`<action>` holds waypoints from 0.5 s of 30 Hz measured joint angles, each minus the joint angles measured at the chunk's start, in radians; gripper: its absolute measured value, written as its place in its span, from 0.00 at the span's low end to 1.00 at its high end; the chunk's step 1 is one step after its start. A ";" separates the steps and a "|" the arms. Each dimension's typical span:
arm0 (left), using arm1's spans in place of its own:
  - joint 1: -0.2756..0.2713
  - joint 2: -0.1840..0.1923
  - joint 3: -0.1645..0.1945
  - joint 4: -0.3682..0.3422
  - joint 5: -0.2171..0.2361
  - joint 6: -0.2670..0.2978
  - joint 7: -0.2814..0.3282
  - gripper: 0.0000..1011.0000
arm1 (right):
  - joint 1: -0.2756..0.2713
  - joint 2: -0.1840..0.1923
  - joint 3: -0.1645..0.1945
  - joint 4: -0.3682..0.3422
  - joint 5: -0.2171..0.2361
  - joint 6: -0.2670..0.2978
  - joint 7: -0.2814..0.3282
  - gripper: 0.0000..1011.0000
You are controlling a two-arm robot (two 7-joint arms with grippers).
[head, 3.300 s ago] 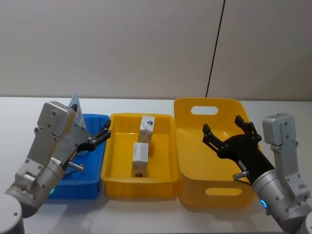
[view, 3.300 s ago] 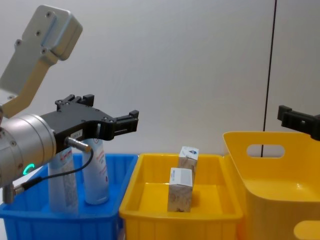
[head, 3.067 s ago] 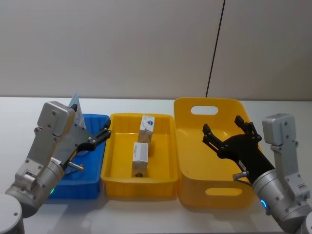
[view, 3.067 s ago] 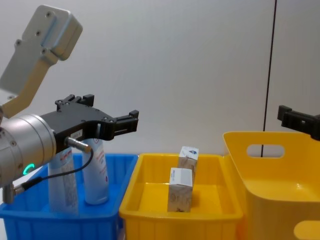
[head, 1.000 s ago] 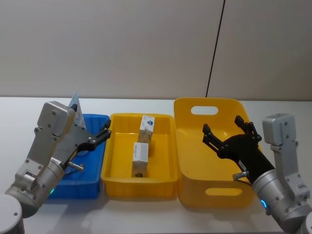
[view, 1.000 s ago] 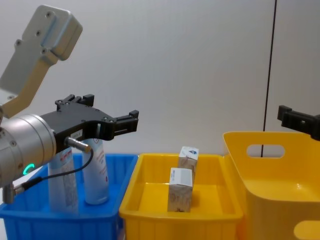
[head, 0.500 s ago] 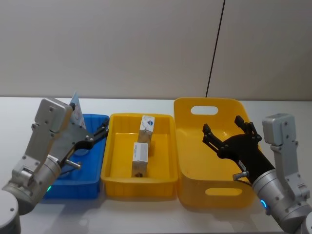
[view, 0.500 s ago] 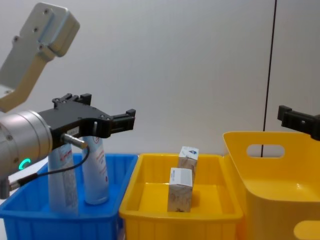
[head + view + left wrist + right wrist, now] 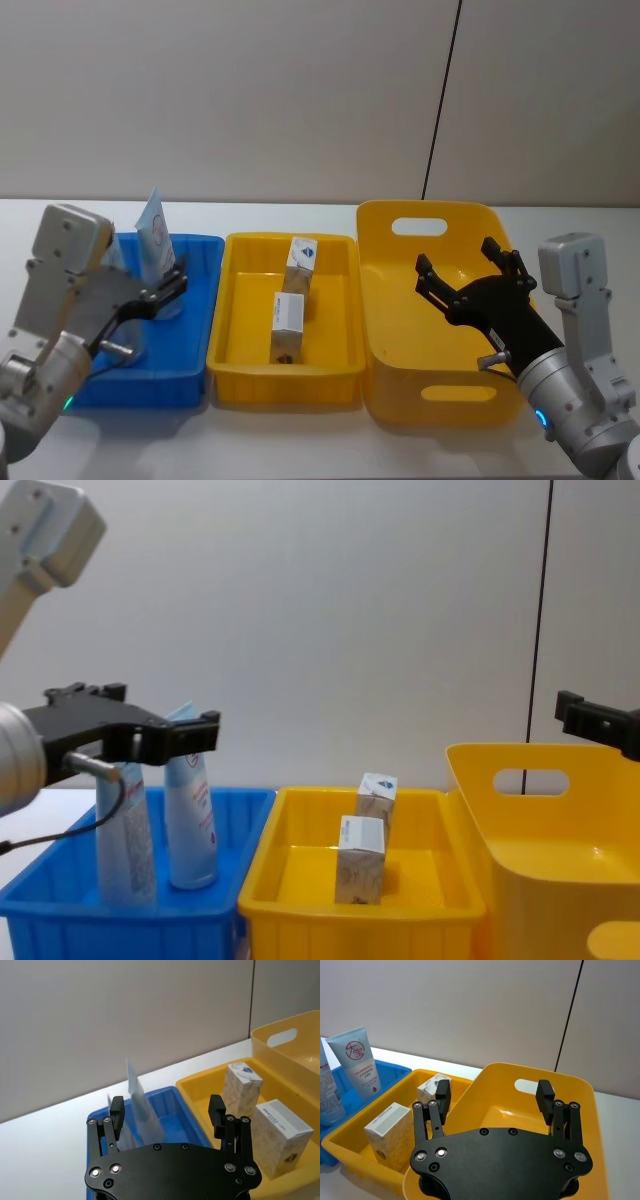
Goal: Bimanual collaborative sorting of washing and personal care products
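Two pale squeeze tubes (image 9: 190, 820) (image 9: 125, 835) stand upright in the blue bin (image 9: 60, 905); one tube (image 9: 152, 235) rises above the bin's far end in the head view. Two beige cartons (image 9: 301, 263) (image 9: 289, 315) stand in the small yellow bin (image 9: 225, 335), also seen as cartons (image 9: 377, 798) (image 9: 361, 860) from the chest. My left gripper (image 9: 160, 290) hangs open and holds nothing over the blue bin, just in front of the tubes (image 9: 140, 1105). My right gripper (image 9: 458, 258) is open and holds nothing above the large yellow bin (image 9: 380, 340).
The three bins stand side by side on a white table (image 9: 300, 440), touching or nearly so. A grey wall with a thin black cable (image 9: 440, 100) runs behind. The large yellow bin (image 9: 580, 1090) has handle cut-outs at both ends.
My left arm has drawn back and to the left, away from the small yellow bin, its gripper staying open. The right arm, tubes and cartons have not moved.
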 joint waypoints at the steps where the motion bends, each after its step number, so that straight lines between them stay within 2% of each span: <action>1: 0.013 0.002 -0.009 -0.018 -0.001 0.013 0.010 0.99 | 0.000 0.000 0.000 0.000 0.000 0.000 0.000 0.99; 8: 0.075 0.015 -0.046 -0.083 0.002 0.055 0.054 0.99 | 0.000 0.000 0.000 0.000 0.000 0.000 0.000 0.99; 15: 0.100 0.022 -0.062 -0.110 0.005 0.069 0.064 0.99 | 0.000 0.000 0.000 0.000 0.000 0.000 0.000 0.99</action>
